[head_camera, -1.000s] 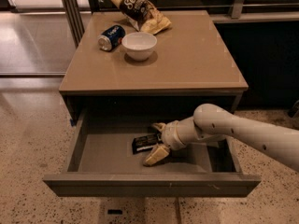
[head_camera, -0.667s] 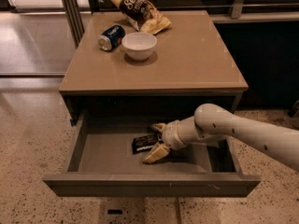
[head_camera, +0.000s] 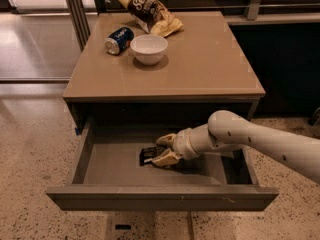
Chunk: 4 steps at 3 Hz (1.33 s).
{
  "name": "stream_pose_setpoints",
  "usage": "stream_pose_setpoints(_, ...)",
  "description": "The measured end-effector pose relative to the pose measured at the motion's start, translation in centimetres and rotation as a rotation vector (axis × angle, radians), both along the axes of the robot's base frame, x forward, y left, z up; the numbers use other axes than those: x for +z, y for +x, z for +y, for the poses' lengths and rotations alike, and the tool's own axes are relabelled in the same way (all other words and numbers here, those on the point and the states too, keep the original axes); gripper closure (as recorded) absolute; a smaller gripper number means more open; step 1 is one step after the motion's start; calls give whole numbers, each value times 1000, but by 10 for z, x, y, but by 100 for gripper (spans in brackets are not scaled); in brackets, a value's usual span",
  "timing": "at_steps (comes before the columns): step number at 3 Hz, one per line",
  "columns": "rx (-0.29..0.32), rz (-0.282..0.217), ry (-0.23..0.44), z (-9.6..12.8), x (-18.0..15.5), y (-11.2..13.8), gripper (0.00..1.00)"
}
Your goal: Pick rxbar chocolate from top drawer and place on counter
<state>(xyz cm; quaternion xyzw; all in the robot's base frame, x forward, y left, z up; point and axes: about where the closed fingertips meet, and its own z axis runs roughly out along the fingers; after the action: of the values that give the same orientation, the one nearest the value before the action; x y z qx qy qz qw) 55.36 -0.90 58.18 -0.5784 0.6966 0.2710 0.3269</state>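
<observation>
I saw the white arm (head_camera: 260,140) reaching from the right into the wide, shallow grey-brown top drawer (head_camera: 160,197), which stood pulled out. The gripper (head_camera: 160,150) sat low over the drawer bottom. Its two tan fingers (head_camera: 167,158) were parted around one end of the small black-wrapped rxbar chocolate (head_camera: 147,155), which lay flat; I couldn't tell whether they touched it. On the smooth tan counter (head_camera: 200,66) stood a white bowl (head_camera: 149,48) beside a toppled blue can (head_camera: 119,40).

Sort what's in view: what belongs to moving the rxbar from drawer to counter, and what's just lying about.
Job: rxbar chocolate; top drawer; counter; gripper, in the drawer at the bar.
Lying about, all on the counter: blue can; white bowl; chip bag.
</observation>
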Motion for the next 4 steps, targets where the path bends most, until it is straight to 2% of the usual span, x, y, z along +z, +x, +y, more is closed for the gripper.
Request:
stream_pose_setpoints(1,0,0,0,0,0,0,100)
stream_pose_setpoints(4,0,0,0,0,9,0,100)
